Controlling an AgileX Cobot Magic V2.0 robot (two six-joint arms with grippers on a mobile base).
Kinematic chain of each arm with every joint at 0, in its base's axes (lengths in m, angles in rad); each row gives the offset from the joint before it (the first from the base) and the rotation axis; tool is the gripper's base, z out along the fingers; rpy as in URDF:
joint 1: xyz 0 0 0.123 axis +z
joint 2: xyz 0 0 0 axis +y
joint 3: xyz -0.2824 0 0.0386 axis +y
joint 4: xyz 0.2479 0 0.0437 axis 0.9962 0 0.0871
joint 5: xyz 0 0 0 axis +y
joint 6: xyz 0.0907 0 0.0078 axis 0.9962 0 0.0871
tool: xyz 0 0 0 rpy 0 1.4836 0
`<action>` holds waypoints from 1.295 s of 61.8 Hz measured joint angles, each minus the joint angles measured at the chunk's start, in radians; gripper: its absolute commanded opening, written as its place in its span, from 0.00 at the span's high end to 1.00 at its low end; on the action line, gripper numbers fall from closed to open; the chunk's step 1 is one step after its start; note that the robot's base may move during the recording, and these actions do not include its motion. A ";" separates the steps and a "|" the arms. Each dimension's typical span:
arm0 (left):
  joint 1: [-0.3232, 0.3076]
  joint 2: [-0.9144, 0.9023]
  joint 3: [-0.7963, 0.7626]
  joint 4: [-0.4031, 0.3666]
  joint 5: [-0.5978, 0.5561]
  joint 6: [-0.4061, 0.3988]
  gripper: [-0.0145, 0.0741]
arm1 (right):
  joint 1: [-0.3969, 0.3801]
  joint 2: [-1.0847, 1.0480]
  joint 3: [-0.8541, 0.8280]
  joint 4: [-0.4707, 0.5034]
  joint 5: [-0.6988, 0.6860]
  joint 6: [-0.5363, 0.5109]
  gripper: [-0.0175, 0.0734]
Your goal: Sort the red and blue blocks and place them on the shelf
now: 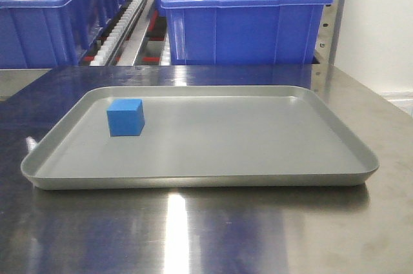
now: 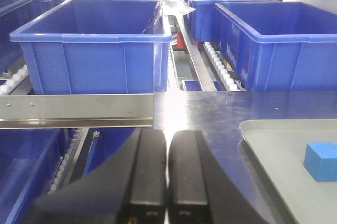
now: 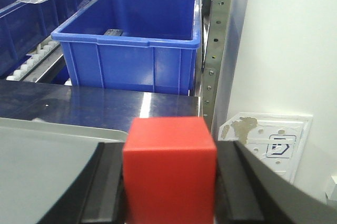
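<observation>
The red block (image 3: pixel 169 155) is a bright, matte, plain-sided cube, held upright and square-on between the jaws of the right gripper (image 3: pixel 169 182), one flat face toward the wrist camera. The blue block (image 1: pixel 126 117) is a matching bright blue cube. It rests flat on the floor of the grey tray (image 1: pixel 258 138), in the far left part near the back rim, turned slightly so that two side faces show. The shelf (image 1: pixel 139 29) stands behind the tray: silver steel rails and a perforated upright with white roller tracks, carrying large blue bins (image 1: pixel 245 19).
</observation>
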 measured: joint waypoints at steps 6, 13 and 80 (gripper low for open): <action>0.000 0.000 0.000 0.000 0.000 0.000 0.70 | 0.000 0.000 0.000 0.000 0.000 0.000 0.75; 0.000 0.000 0.000 0.000 0.000 0.000 0.70 | 0.000 0.000 0.000 0.000 0.000 0.000 0.75; 0.000 0.000 -0.002 0.000 0.031 0.000 0.70 | 0.000 0.000 0.000 0.000 0.000 0.000 0.75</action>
